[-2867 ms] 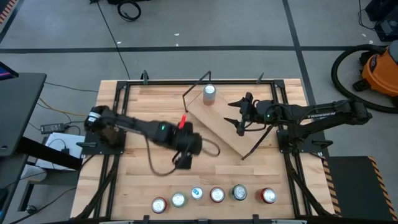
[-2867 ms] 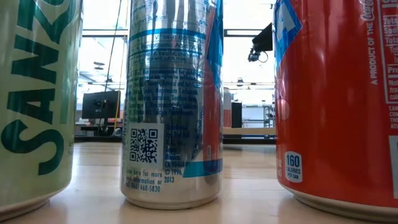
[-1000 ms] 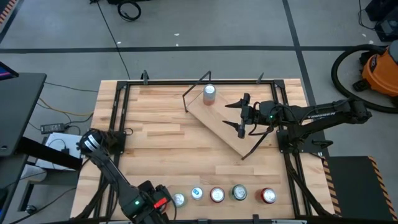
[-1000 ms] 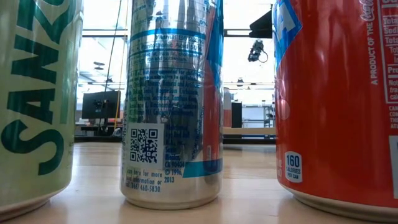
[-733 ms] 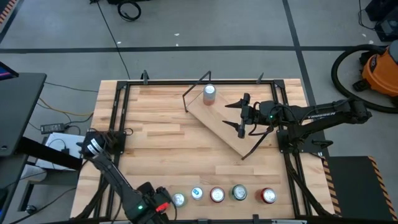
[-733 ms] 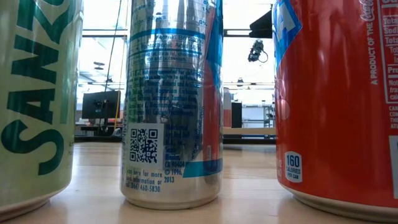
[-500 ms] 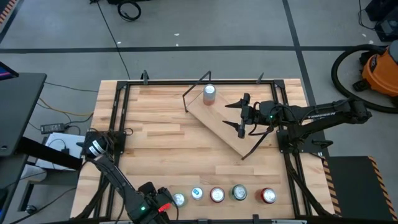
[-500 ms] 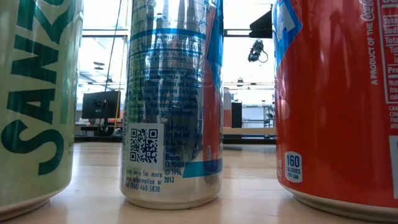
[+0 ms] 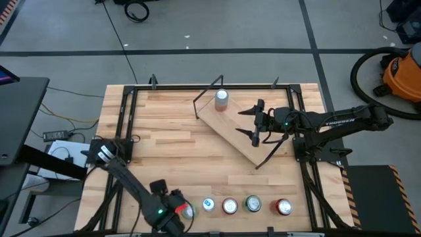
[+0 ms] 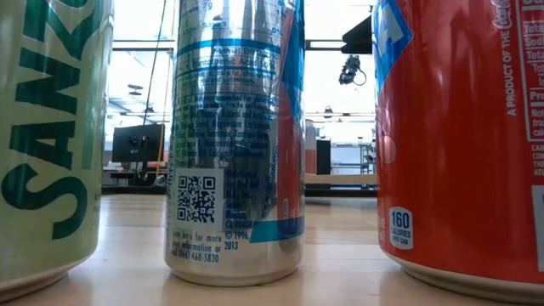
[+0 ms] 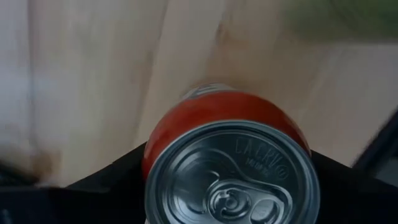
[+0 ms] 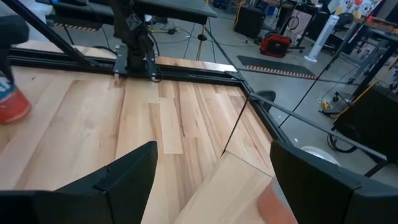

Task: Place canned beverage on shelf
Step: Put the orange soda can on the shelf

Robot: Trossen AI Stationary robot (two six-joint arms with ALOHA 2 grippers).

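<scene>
Red, with a silver top, a can [image 11: 230,162] is seen between the fingers of the left gripper [image 9: 176,212], at the end of the can row farthest from the shelf [image 9: 237,135]; whether the jaws grip it cannot be told. The right gripper [image 9: 252,122] is held over the shelf, jaws spread wide, nothing between them. One reddish can with a silver top [image 9: 222,99] stands on the shelf's far corner.

A pale green can [image 10: 42,136] at the left of the low view bears large dark green letters reading "SAN". The slim silver and blue can [image 10: 234,136] beside it carries a QR code, and the red can [image 10: 463,136] on the right shows "160 CALORIES PER CAN".
</scene>
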